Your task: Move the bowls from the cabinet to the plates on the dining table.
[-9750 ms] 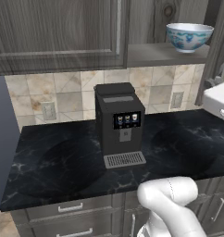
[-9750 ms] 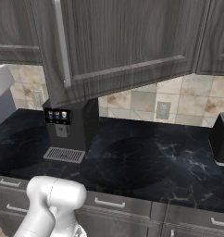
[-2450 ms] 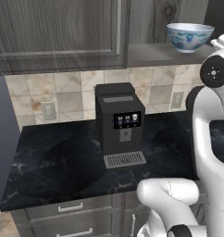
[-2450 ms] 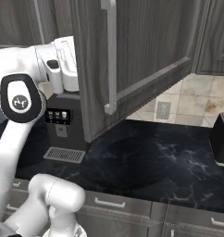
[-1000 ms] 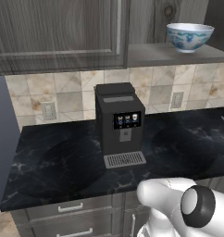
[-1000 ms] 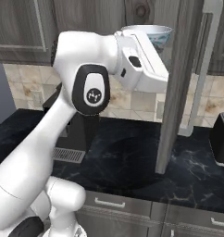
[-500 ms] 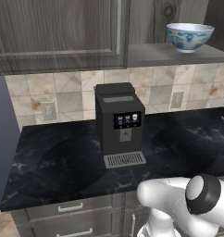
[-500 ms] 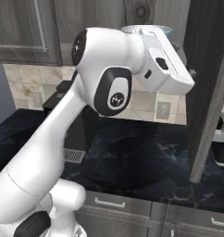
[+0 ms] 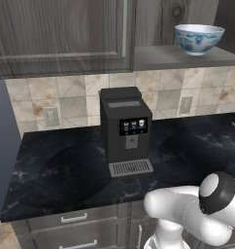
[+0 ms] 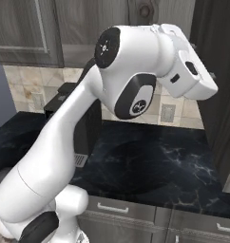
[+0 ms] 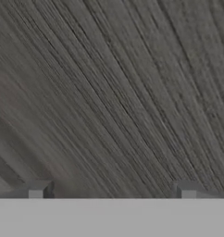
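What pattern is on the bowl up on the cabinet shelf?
White bowl with a blue pattern outside, clearest in the left base view.

The robot's arm [image 10: 88,123] covers most of the coffee machine [image 10: 69,102] in the right base view. The cabinet [image 11: 114,92] is a blurred wood-grain surface in the hand view. The worktop [image 9: 66,180] is cut off at the left base view's right edge

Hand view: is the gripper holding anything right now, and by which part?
Nothing is held. The gripper is open, its fingertips set wide apart with only the dark grey-brown wood-grain cabinet surface ahead of them.
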Robot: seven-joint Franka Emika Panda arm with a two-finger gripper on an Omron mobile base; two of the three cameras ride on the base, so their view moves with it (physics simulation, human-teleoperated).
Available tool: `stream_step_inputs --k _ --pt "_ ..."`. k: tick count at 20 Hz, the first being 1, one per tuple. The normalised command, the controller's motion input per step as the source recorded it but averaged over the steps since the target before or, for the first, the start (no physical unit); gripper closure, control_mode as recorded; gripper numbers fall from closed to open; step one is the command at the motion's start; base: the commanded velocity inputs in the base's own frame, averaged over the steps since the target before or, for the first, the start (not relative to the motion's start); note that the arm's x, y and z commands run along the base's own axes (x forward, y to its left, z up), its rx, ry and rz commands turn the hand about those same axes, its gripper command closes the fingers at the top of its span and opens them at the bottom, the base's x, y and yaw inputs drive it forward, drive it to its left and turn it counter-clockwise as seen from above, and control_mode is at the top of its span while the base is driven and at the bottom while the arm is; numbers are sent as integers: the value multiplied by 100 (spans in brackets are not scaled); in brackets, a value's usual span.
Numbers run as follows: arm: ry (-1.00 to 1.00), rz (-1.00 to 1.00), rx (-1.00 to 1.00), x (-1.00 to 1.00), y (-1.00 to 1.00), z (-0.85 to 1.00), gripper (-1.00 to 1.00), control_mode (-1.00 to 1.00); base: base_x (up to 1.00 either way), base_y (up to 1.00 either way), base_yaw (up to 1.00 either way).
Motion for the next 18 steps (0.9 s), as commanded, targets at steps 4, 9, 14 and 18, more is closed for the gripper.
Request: stream_step_inputs --k 4,9,14,18 --pt "-2 9 6 6 -23 0 -100 -100 0 0 0" --pt "1 6 3 19 -15 -4 -100 -100 0 0 0" --pt "0 2 0 17 -1 -2 -100 -100 0 0 0" --pt "-3 3 -3 -6 15 0 -100 -100 0 0 0"
